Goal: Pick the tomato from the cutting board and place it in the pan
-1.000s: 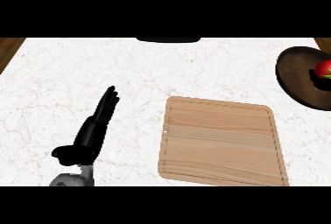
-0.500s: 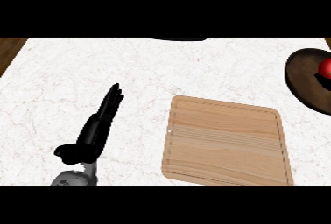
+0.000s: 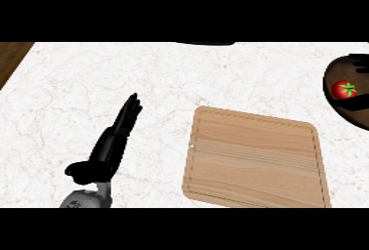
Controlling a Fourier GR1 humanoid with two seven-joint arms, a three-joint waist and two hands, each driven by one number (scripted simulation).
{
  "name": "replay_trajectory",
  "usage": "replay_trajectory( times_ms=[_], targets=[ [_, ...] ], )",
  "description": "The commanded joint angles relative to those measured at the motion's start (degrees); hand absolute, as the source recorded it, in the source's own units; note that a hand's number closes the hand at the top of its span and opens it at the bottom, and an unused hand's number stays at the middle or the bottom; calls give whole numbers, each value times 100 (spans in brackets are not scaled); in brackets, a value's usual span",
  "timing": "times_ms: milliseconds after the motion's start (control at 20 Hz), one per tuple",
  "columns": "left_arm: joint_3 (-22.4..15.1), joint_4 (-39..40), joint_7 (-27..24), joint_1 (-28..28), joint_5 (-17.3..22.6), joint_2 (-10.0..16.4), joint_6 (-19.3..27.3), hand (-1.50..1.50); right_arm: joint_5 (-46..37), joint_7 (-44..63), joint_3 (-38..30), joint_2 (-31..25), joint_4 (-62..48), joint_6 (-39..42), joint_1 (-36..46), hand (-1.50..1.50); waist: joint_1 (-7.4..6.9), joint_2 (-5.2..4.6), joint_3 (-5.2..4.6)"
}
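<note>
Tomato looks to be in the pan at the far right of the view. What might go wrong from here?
1. The pan is cut off by the view's right edge, so whether the tomato lies settled on its floor cannot be confirmed.
2. Black shapes right beside the tomato look like the right hand; pulling it away might nudge the tomato or shift the pan.

Left robot hand (image 3: 108,146), fingers straight, over surface (image 3: 65,93), left of cutting board (image 3: 252,161) | tomato (image 3: 344,89) in pan (image 3: 335,78), right edge
</note>
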State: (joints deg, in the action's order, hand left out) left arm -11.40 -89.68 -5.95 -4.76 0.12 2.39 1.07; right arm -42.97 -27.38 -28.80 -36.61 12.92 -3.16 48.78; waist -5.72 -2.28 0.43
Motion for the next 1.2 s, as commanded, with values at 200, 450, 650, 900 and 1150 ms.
replay_trajectory(
  times_ms=[200,450,650,900,1150],
  targets=[
    [126,-8,-20,8,33,40,20,0,966,-508,-951,-33,-132,164,406,-150,86,36,2],
    [220,109,-84,-28,111,96,-76,0,1404,-938,-1363,-514,-386,1067,46,-150,217,35,4],
    [374,36,-35,11,182,207,-97,0,1637,-951,-1551,-999,-576,2175,-104,-150,250,58,3],
    [166,-50,-80,172,53,65,-9,0,1697,-1321,-1537,-1340,-629,3502,-472,-150,280,82,5],
    [89,-16,-297,467,-15,-8,46,0,1763,-1757,-1518,-1469,-470,4073,-847,-150,297,100,6]
  ],
)
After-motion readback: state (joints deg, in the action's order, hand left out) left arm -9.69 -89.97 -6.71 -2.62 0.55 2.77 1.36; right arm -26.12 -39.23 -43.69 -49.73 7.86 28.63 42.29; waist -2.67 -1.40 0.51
